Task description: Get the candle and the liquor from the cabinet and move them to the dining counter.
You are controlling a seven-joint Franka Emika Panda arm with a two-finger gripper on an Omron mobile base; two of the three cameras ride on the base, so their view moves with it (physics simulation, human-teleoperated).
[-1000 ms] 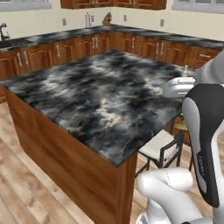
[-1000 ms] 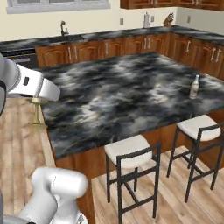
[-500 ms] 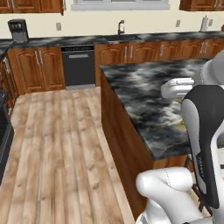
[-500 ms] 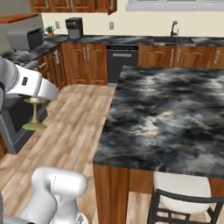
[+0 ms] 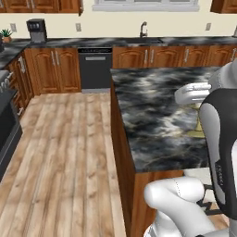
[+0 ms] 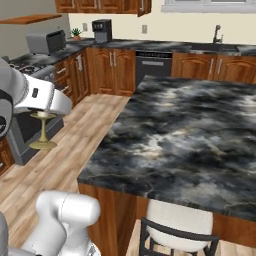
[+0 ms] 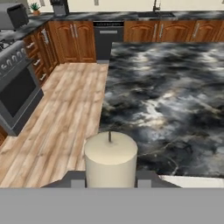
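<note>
Tool: my tool (image 7: 109, 181) is clamped on the candle; in the hand view its two dark tips sit on either side of the cream stick, touching it.
Candle: the candle (image 7: 110, 158) is held upright in my tool, wick on top. In the right base view its olive-gold holder (image 6: 43, 131) hangs below my white forearm, its round flat foot in the air over the wooden floor, off the near left corner of the dining worktop. In the left base view the foot (image 5: 197, 131) shows in front of the marbled top, partly hidden by my arm.
Dining worktop: the dining worktop (image 6: 190, 135) is the wide island with black, grey and white marbling and a wooden base. The candle is not resting on it.
Stool: a cream-seated stool (image 6: 179, 223) with a dark frame stands against the near edge of the dining worktop.
Floor: pale wooden floor (image 5: 65, 152) runs along the left side of the dining worktop.
Dishwasher: a dark dishwasher (image 5: 95, 68) is set in the base cabinets beyond the far left corner of the dining worktop.
Sink tap: a tap (image 5: 144, 29) stands on the wall-backed top behind the dining worktop.
Coffee machine: a black coffee machine (image 6: 102, 30) sits far left of the dining worktop, beside a small plant (image 6: 76, 33).
Stove: a stove (image 7: 17, 89) with a dark oven door stands across the floor from the dining worktop.
</note>
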